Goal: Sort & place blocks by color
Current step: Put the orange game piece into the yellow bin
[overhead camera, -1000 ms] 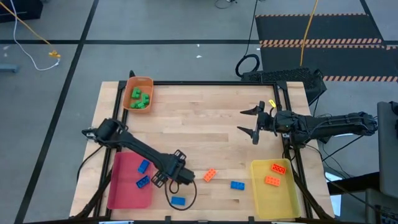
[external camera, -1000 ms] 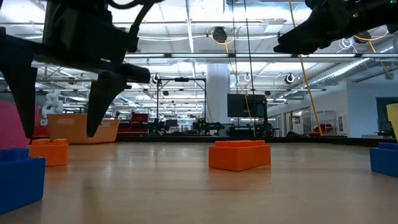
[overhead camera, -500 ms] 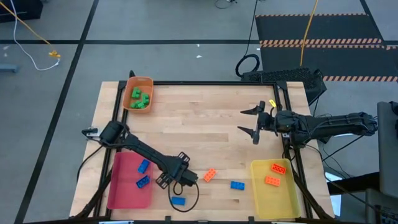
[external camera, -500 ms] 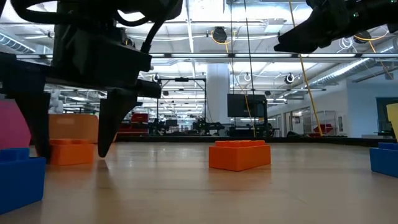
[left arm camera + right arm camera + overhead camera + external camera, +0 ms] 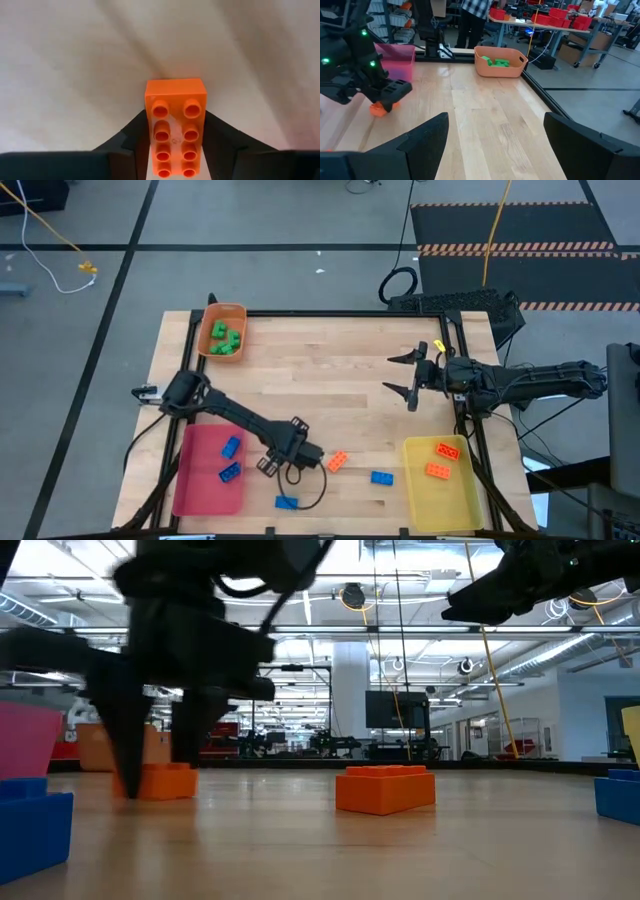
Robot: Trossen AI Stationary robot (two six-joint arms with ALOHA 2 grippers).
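Blocks are partly sorted: green ones (image 5: 224,337) in the orange tray (image 5: 238,311), two each in the pink (image 5: 196,482) and yellow (image 5: 455,492) trays. Four are left out; an orange block (image 5: 174,125) is pinched by the left gripper (image 5: 311,453). The right gripper (image 5: 400,376) is held open, above the table.

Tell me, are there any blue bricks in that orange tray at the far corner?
No. From above, the orange tray holds only green bricks; the blue ones lie elsewhere.

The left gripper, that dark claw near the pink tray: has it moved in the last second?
Yes. In the high view the left gripper has slid away from the pink tray toward the yellow tray, reaching an orange block.
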